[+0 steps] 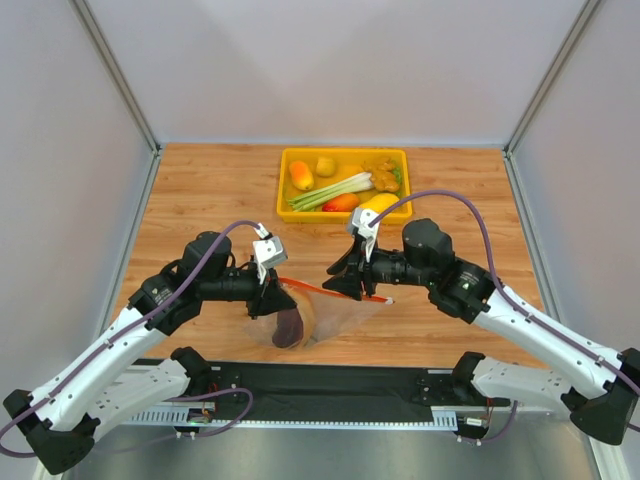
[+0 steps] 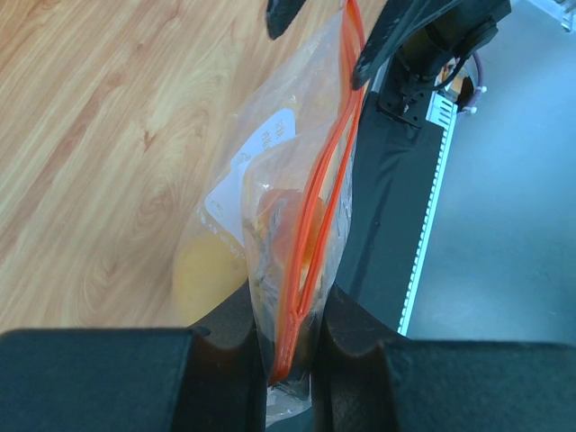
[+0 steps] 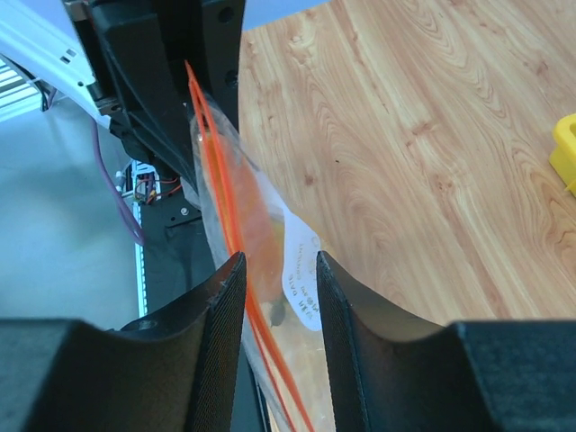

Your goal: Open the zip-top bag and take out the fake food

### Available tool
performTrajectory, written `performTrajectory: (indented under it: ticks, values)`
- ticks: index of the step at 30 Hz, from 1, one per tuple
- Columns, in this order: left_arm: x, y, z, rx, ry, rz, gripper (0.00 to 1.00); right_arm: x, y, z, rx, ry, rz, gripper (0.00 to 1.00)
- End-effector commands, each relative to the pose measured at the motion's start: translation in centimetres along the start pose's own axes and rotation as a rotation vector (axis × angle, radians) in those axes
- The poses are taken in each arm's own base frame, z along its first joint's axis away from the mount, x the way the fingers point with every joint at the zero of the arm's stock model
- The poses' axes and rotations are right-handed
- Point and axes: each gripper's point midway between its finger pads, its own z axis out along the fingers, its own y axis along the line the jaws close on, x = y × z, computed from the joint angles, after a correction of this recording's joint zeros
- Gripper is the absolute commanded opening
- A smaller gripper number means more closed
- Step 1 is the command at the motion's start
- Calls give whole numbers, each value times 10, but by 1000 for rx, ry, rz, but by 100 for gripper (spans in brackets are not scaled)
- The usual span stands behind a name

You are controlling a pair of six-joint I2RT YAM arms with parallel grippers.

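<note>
The zip-top bag [image 1: 315, 312] hangs by its red-orange zip strip [image 1: 330, 292] between the two grippers, its bottom near the table. My left gripper [image 1: 268, 288] is shut on the strip's left end [image 2: 290, 346]. My right gripper [image 1: 350, 283] is open, one jaw on each side of the bag [image 3: 297, 270], with the strip [image 3: 236, 238] against one finger. The strip's two lines stand slightly apart [image 2: 317, 216]. Fake food shows inside: a dark maroon slice [image 1: 288, 326], a yellow piece [image 2: 205, 274] and an orange bit [image 2: 277, 211]. The strip's right end [image 1: 385, 299] sticks out past the right gripper.
A yellow tray [image 1: 290, 212] at the back centre holds a green-and-white leek [image 1: 332, 189], an orange piece, a small yellow fruit and other toy food. The black base plate [image 1: 330, 385] runs along the table's near edge.
</note>
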Motion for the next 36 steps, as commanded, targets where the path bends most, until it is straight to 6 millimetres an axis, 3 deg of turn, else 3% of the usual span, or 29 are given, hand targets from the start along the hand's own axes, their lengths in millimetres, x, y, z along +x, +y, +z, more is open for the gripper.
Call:
performTrajectory:
  ticks: [1,10,36]
  values:
    - [-14,-8,-2,38,-44,43,11,-21,-3,5,-2,-54,-37,39]
    - [-15,-6,-2,29,-43,45,11,-7,5,10,-71,-15,-17,39]
    - [-10,-1,1,12,-18,30,12,1,19,10,-150,0,19,41]
